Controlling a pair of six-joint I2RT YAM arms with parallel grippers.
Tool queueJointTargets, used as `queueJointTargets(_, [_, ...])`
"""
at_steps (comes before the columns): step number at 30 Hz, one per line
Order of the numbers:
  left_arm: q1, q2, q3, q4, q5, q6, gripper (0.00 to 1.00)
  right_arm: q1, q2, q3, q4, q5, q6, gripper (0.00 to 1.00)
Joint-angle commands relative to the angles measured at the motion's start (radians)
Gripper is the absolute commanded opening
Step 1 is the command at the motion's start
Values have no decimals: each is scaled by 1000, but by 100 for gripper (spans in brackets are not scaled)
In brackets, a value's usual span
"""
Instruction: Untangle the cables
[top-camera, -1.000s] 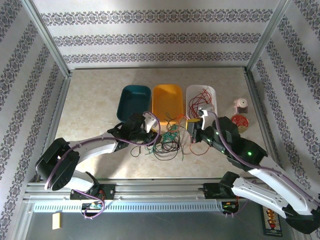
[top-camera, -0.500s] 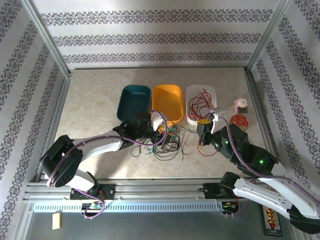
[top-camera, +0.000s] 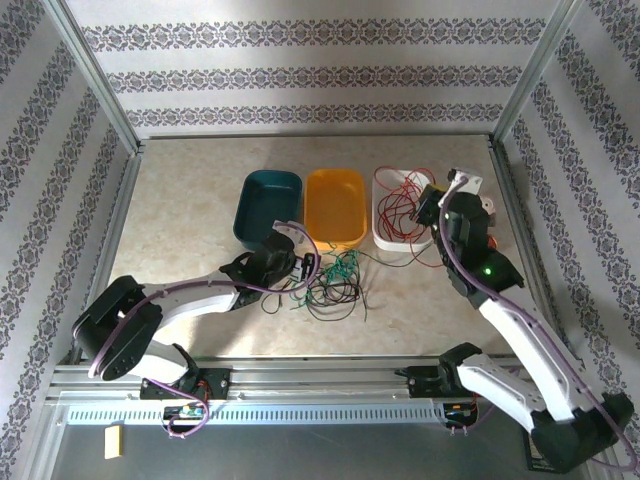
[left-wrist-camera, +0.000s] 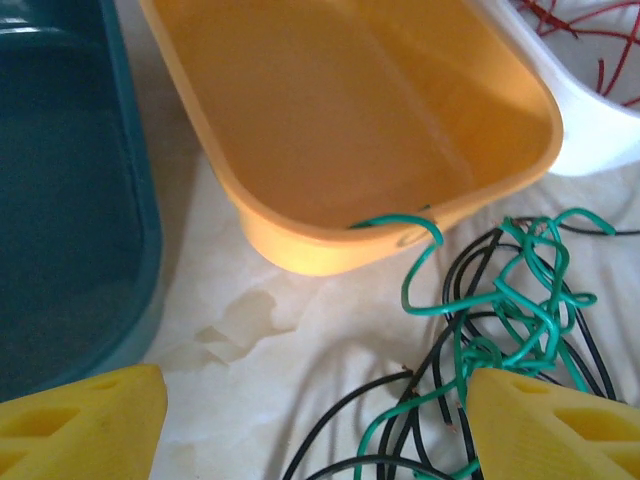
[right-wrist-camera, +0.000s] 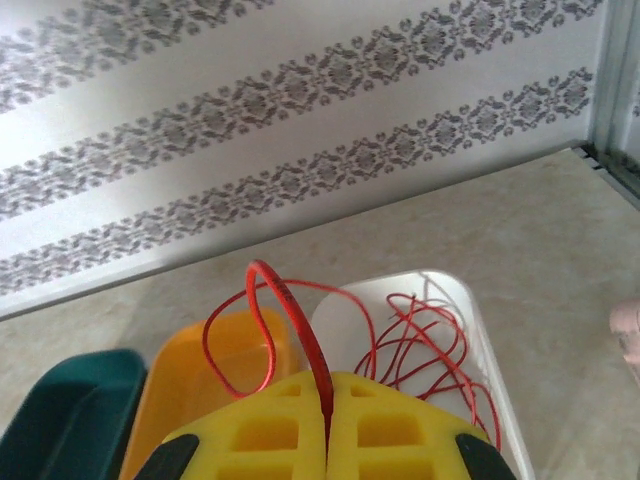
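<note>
1. slippage or snagging: right gripper (right-wrist-camera: 328, 412) has its jaws pressed together on a red wire (right-wrist-camera: 300, 330), raised above the white tray (right-wrist-camera: 492, 340), where loose red wires (right-wrist-camera: 420, 330) lie. the hanging loop may catch those wires and drag them out, or the thin strand may slide from the pads.
2. double pinch: left gripper (left-wrist-camera: 315, 425) has its jaws apart and holds nothing, low over the table (left-wrist-camera: 250, 330), just beside the green and black tangle (left-wrist-camera: 500, 310). closing here could trap both colours and tighten the knot.
3. hooking: green loop (left-wrist-camera: 405, 225) touches the orange tray (left-wrist-camera: 300, 250) at its rim; pulling the tangle may catch there and shift the tray.
</note>
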Motion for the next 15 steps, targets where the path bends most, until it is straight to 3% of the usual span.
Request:
queueJointTargets(1, [-8,-22,2,10,-52,-33,79,-71,81,37,163,-77,27,0])
queueJointTargets(4, [-8,-22,-1,11,-50,-43,79,-118,173,82,183,-122,70,0])
queueJointTargets(8, [-8,-33,-5,7,-48,-48,79,-131,267,164,99,-92,123,0])
queueJointTargets(15, [-8,-49,-20,8,-46,-49,80,-133,290,144,83,-69,156,0])
